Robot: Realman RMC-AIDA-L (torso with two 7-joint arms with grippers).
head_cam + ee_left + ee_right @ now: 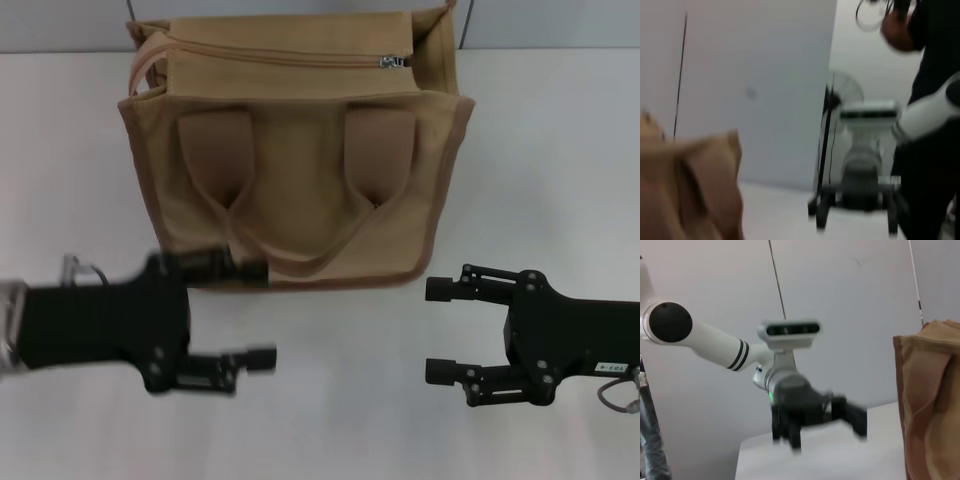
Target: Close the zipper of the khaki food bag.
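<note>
We see the khaki food bag [300, 170] standing upright at the far middle of the white table [560, 180], its zipper [280, 55] running along the top panel with the silver pull [392, 62] near the right end. Our left gripper [255, 315] hangs with fingers spread just before the bag's lower front edge. Our right gripper [440, 330] is likewise released, near the bag's front right corner but apart from it.

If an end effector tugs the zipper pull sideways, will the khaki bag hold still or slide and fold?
The khaki food bag looks like soft canvas, so its top panel will probably buckle. It stands free on the smooth table, so it may slide. The zipper pull is small, likely slippery.
</note>
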